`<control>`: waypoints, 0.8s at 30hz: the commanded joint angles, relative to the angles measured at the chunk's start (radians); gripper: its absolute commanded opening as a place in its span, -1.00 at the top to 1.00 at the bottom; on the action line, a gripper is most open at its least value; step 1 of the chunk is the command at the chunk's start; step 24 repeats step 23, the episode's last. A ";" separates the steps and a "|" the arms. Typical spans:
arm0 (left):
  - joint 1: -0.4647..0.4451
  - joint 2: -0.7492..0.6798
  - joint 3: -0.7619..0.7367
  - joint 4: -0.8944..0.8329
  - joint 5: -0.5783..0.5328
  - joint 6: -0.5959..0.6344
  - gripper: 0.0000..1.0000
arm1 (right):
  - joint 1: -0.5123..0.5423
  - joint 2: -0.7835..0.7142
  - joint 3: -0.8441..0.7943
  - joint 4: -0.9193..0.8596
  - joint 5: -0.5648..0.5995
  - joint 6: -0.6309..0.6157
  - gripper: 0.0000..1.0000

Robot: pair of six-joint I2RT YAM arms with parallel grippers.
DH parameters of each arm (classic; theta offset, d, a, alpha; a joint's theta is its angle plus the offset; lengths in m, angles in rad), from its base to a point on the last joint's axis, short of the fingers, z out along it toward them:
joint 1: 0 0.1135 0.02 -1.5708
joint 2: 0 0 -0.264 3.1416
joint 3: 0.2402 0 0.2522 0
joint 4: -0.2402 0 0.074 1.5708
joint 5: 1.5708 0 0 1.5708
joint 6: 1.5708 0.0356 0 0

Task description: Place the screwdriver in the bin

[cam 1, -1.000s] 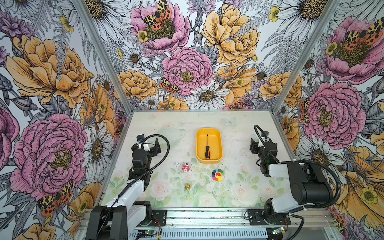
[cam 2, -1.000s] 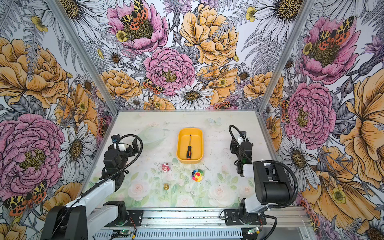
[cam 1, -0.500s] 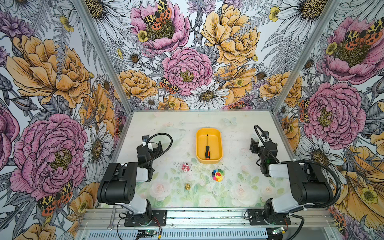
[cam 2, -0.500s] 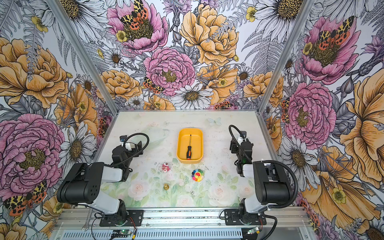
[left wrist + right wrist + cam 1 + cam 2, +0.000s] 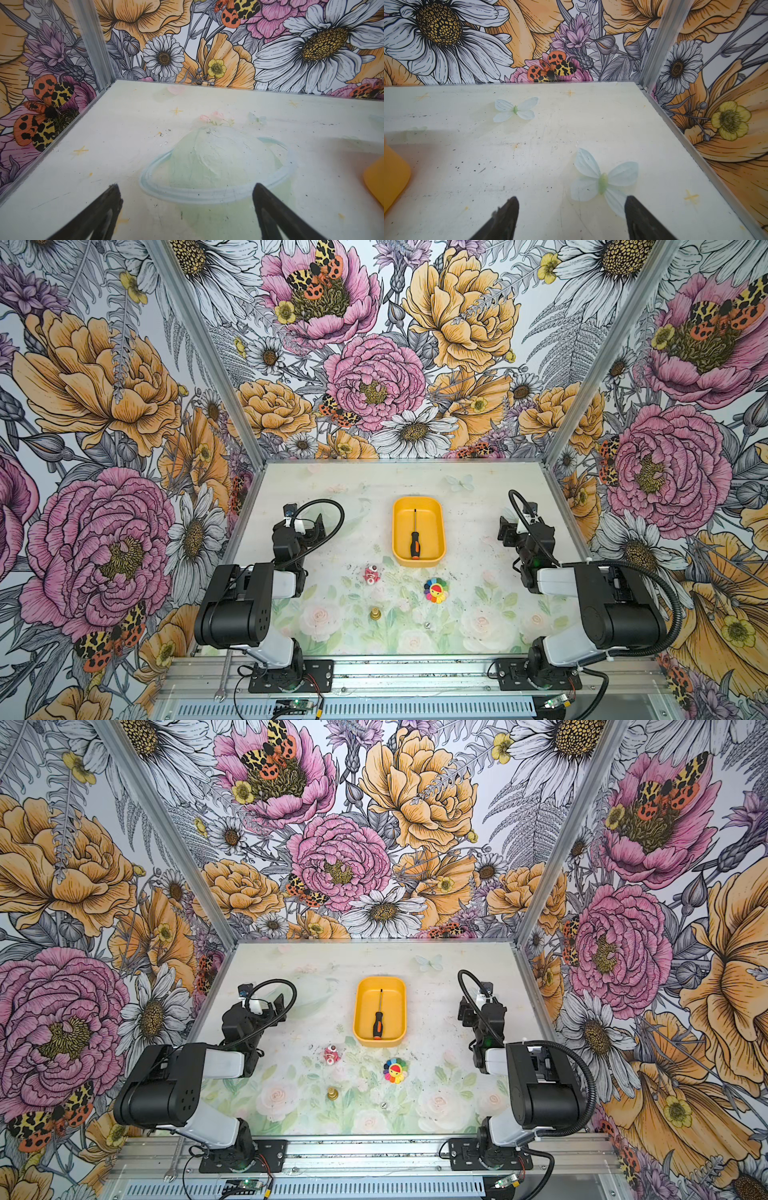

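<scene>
Quick status from me. The screwdriver [image 5: 414,537] is lying flat inside the bin [image 5: 432,514]. Its thin shaft points away from my bases and its black-and-orange handle sits at the near end, close to the bin's front wall. Both top views show it that way.

The bin sits on the counter [image 5: 365,489] roughly between my two claws and well apart from both. It's off to the right of my left claw [image 5: 305,522] and off to the left of my right claw [image 5: 508,526].

My left claw [image 5: 185,187] is spread wide with nothing between the fingers. It's low over bare counter, and a pale green ringed-planet print [image 5: 216,164] lies just ahead of the tips. I honestly can't tell whether the tips touch the surface. One orange corner of the bin [image 5: 376,182] peeks in off to that claw's right.

My right claw [image 5: 571,200] is spread too, and it's holding nothing. A printed butterfly [image 5: 602,182] on the counter is just ahead of its right finger. The bin's rounded corner [image 5: 394,172] shows well off to its left.

There's some small stuff between the claws but closer to my bases than the bin, and none of it touches the bin:
- a little red-and-white toy [image 5: 371,574]
- a rainbow flower [image 5: 435,590]
- a small brass piece [image 5: 376,614]
- a tiny white die [image 5: 427,625]

A silver wrench [image 5: 222,680] lies on the front rail, way behind my left claw.
</scene>
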State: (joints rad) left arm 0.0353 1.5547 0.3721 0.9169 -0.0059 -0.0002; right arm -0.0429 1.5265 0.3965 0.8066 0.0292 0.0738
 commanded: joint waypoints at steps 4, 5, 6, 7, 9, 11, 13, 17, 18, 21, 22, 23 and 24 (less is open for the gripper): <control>0.007 -0.004 0.007 0.019 0.026 0.001 -0.98 | 0.002 0.006 -0.001 0.044 -0.007 0.009 -0.99; 0.006 -0.004 0.007 0.019 0.024 0.001 -0.98 | 0.003 0.007 0.000 0.045 -0.005 0.008 -0.99; 0.006 -0.004 0.007 0.019 0.026 0.002 -0.98 | 0.003 0.007 0.001 0.045 -0.006 0.009 -0.99; 0.006 -0.004 0.007 0.019 0.025 0.001 -0.98 | 0.002 0.007 0.001 0.044 -0.006 0.008 -0.99; 0.006 -0.004 0.007 0.020 0.025 0.001 -0.98 | 0.002 0.008 0.002 0.043 -0.006 0.009 -0.99; 0.006 -0.004 0.007 0.020 0.025 0.001 -0.98 | 0.006 0.005 -0.001 0.045 0.001 0.006 -0.99; 0.007 -0.004 0.007 0.020 0.025 0.000 -0.98 | 0.008 0.007 0.001 0.043 0.004 0.005 -0.99; 0.006 -0.004 0.008 0.019 0.026 0.001 -0.98 | 0.008 0.008 0.001 0.042 0.004 0.005 -0.99; 0.007 -0.004 0.007 0.020 0.025 0.000 -0.98 | 0.008 0.009 0.003 0.042 0.004 0.004 -0.99; 0.005 -0.004 0.008 0.019 0.025 0.001 -0.98 | 0.008 0.007 0.001 0.042 0.004 0.006 -0.99; 0.007 -0.005 0.007 0.020 0.024 0.001 -0.98 | 0.008 0.007 0.001 0.043 0.004 0.006 -0.99; 0.005 -0.004 0.007 0.020 0.024 0.001 -0.98 | 0.009 0.007 0.002 0.042 0.004 0.005 -0.99; 0.005 -0.004 0.007 0.020 0.024 0.001 -0.98 | 0.009 0.007 0.002 0.042 0.004 0.005 -0.99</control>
